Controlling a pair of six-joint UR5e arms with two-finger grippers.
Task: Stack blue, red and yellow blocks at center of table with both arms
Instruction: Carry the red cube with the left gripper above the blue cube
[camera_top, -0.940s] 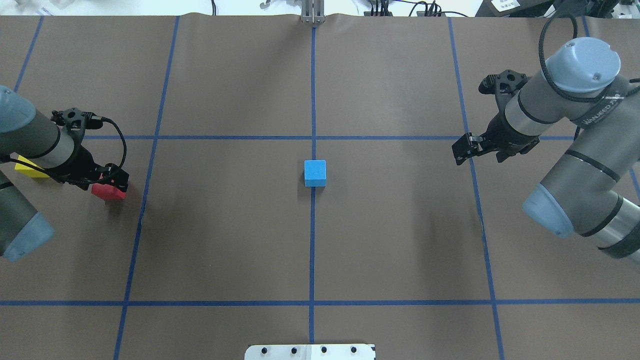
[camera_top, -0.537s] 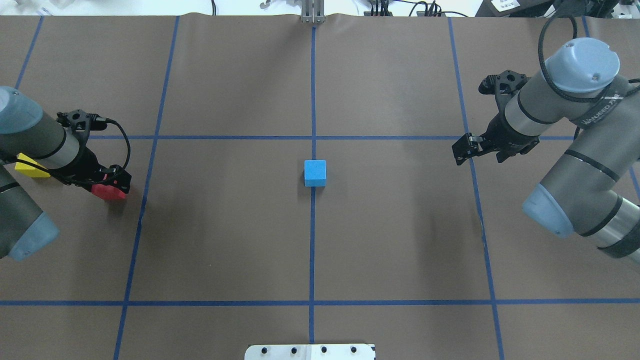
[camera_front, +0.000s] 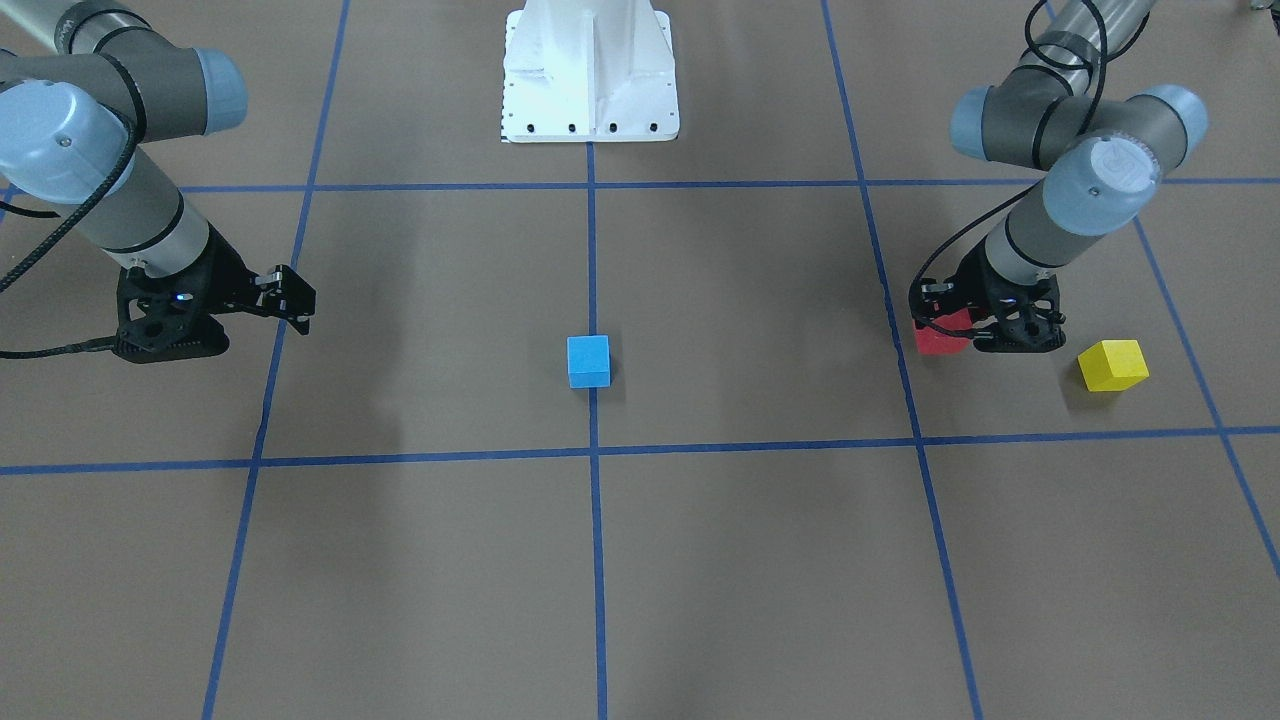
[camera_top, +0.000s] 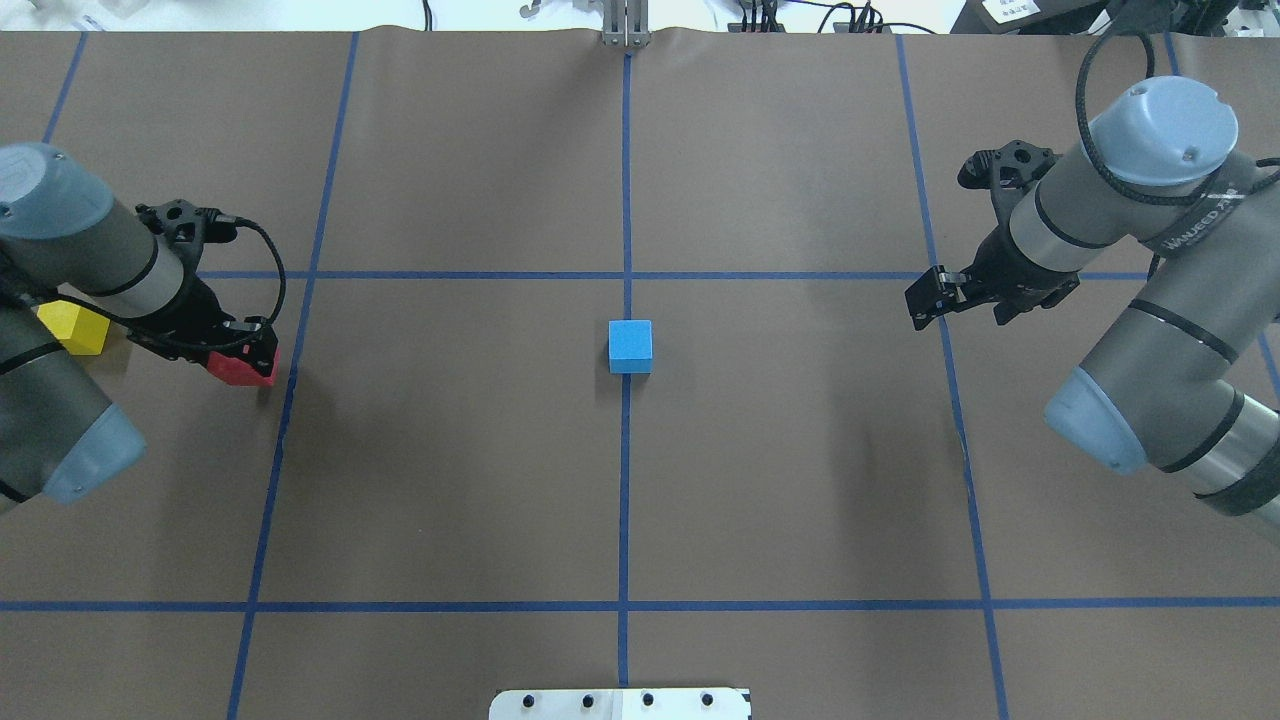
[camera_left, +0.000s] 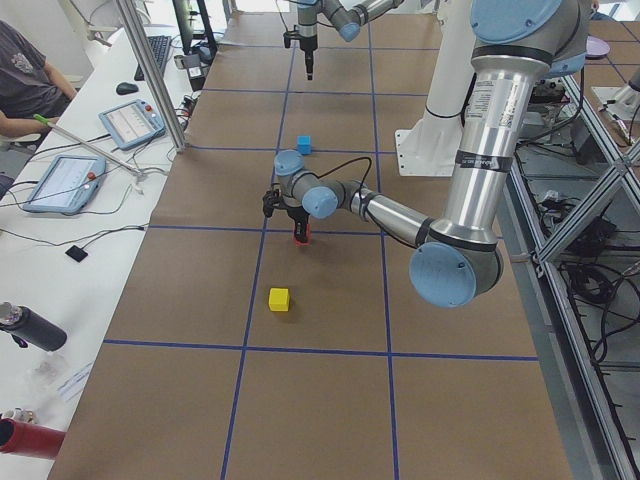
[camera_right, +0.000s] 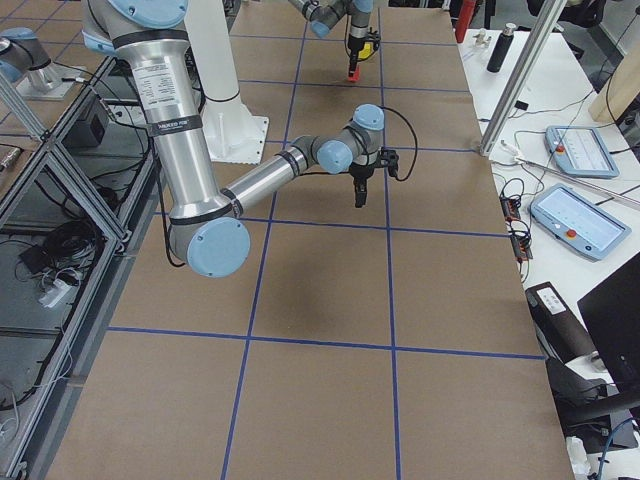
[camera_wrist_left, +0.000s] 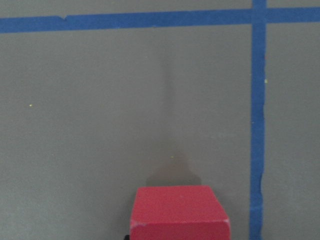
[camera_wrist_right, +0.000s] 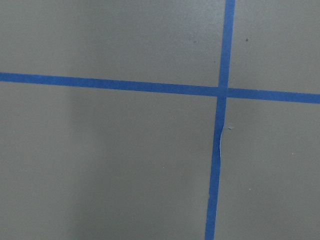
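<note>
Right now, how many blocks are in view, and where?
3. The blue block sits at the table's center; the red block is held in the left gripper; the yellow block lies on the table just outboard of that gripper. No others show.

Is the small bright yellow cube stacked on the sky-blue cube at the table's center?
No, the bright yellow cube lies on the brown table far from the sky-blue cube, whose top is bare.

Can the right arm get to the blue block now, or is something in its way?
Probably yes. Nothing stands between the right gripper and the blue block; the left gripper, holding the red block, is far on the other side.
</note>
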